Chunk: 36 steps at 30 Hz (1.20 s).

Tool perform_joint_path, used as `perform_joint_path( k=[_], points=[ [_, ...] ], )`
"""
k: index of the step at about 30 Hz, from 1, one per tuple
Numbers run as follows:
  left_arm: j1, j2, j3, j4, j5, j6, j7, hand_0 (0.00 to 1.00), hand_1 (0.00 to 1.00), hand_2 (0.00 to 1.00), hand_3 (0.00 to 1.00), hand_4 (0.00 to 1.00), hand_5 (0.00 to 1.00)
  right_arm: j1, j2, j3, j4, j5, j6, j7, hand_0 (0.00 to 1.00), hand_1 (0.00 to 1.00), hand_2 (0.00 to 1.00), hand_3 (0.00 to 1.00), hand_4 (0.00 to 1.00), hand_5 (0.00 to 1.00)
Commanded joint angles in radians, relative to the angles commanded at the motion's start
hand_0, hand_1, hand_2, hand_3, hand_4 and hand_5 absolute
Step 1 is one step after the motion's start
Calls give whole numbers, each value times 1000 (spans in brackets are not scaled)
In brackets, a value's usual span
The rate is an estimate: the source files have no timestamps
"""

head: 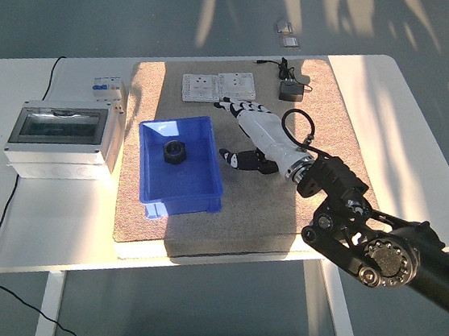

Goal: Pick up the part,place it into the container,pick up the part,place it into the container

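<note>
While the black part [175,153] lay inside the blue container [199,193], I saw my right hand [249,130] hovering beside it, fingers spread, grasping nothing.

My white table [56,222] carries a tan mat [284,215] across its middle. On the bare top to my left sits a grey enclosure box [62,137] with a clear lid, a small breaker unit [107,90] just behind it, and a black cable [1,216] trailing off the near edge.
</note>
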Motion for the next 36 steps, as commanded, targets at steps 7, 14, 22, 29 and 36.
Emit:
perform_joint_path(
  k=[7,14,22,29,36],
  points=[
    [-2,-1,-3,0,9,-1,1,672,667,664,777,811,754,-12,3,21,-111,73,43,-105,998,906,921,933,715,120],
    [-3,-1,-5,0,13,-2,1,673,667,663,777,810,752,-12,18,-38,-154,182,26,-87,998,913,937,946,755,162],
    [-4,-1,-5,0,12,-2,0,672,667,662,776,805,748,-14,21,-49,-159,256,-47,-24,998,797,888,915,777,217],
    [-5,0,-5,0,15,-3,0,672,667,661,776,805,747,-8,25,-64,-163,284,-96,17,951,716,825,843,773,269],
    [-7,0,-7,0,22,-4,1,671,666,661,776,803,747,0,46,-148,-196,260,-71,-10,940,705,816,838,794,257]
  ],
)
